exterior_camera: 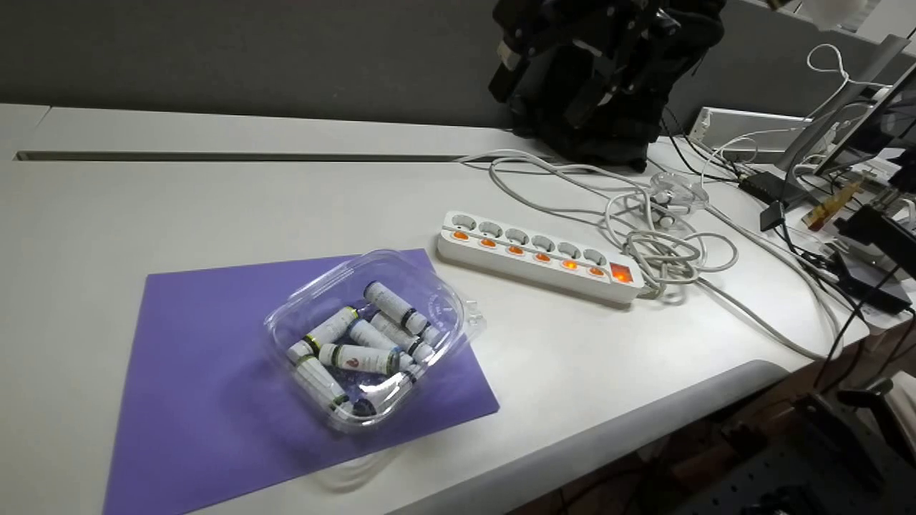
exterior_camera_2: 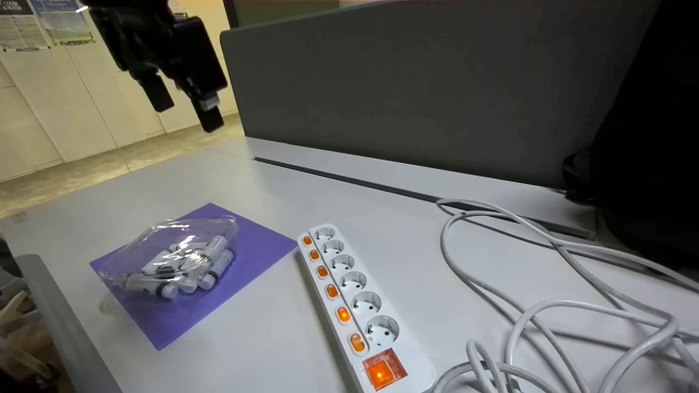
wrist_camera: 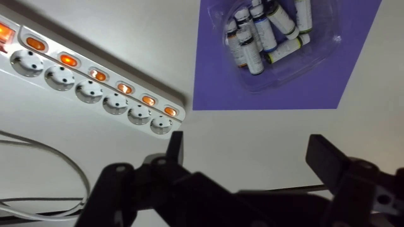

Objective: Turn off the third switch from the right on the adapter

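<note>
The adapter is a white power strip with a row of sockets and orange switches, lying flat on the table. It also shows in an exterior view and at the left of the wrist view. At one end sits a larger red switch, glowing. Counting it, the third switch from that end glows brightly; it also shows lit in the wrist view. My black gripper is open and empty, high above the table. Its fingers are apart, below the strip's far end in the wrist view.
A purple mat bears a clear plastic box with several small bottles, close to the strip. White cables coil near its red-switch end. A dark backpack stands against the grey partition at the back.
</note>
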